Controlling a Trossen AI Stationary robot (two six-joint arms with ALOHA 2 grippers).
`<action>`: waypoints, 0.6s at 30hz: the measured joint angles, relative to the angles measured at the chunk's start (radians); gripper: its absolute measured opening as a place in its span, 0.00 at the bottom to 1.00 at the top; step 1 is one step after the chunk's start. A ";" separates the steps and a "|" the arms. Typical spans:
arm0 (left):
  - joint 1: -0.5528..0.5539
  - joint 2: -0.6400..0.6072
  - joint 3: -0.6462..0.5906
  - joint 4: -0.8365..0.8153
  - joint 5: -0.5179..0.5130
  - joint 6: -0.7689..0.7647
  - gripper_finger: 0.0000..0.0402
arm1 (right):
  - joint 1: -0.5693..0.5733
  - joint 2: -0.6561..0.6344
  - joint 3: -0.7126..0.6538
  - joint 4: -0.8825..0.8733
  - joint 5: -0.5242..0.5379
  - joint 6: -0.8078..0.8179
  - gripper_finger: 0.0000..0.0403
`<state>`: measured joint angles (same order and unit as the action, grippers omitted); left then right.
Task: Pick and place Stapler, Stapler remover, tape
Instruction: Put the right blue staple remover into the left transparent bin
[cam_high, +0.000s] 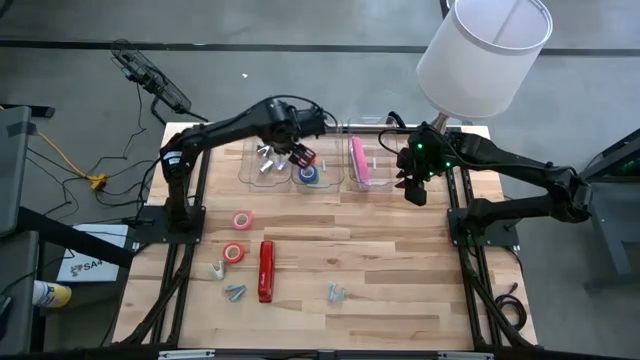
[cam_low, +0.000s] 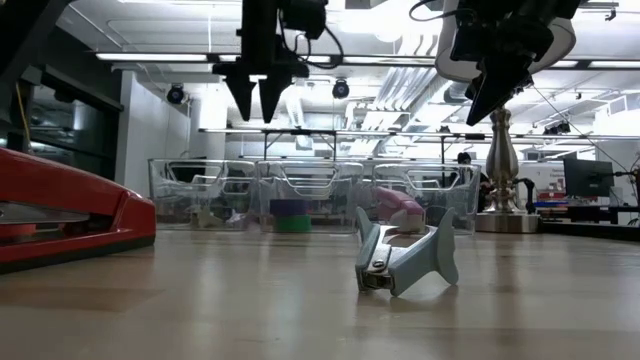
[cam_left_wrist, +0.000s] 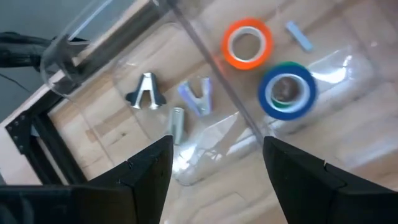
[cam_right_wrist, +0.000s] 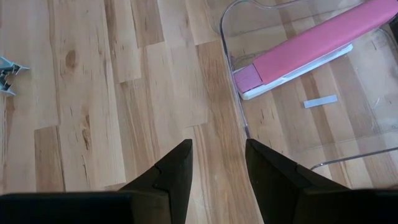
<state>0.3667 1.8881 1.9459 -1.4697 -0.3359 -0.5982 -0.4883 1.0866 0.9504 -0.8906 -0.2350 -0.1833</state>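
Observation:
Three clear bins stand in a row along the table's far side. My left gripper (cam_high: 300, 156) (cam_left_wrist: 214, 162) hovers open and empty over the left and middle bins. Below it, an orange tape roll (cam_left_wrist: 247, 43) and a blue-green roll (cam_left_wrist: 287, 90) lie in the middle bin, and small staple removers (cam_left_wrist: 145, 93) lie in the left one. My right gripper (cam_high: 413, 186) (cam_right_wrist: 217, 165) hangs open over bare wood beside the right bin, which holds a pink stapler (cam_right_wrist: 311, 46). On the table lie a red stapler (cam_high: 266, 270), a pink tape roll (cam_high: 242, 219) and an orange-red one (cam_high: 235, 252).
More staple removers lie loose on the near half of the table (cam_high: 217, 268) (cam_high: 235, 292) (cam_high: 336, 293); one of them stands large in the low view (cam_low: 405, 260). A lamp with a white shade (cam_high: 485, 55) stands at the far right corner, behind my right arm.

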 joint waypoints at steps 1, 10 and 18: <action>-0.012 0.000 0.000 0.001 0.000 -0.011 0.61 | 0.000 0.000 0.000 0.000 0.000 0.000 0.35; -0.120 0.000 0.001 0.001 0.001 -0.108 0.61 | 0.000 0.000 0.000 0.000 0.000 0.000 0.35; -0.223 0.000 0.001 0.002 0.006 -0.180 0.61 | 0.000 0.000 0.000 0.000 0.000 0.000 0.35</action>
<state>0.1432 1.8881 1.9465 -1.4678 -0.3297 -0.7779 -0.4883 1.0866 0.9504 -0.8902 -0.2350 -0.1837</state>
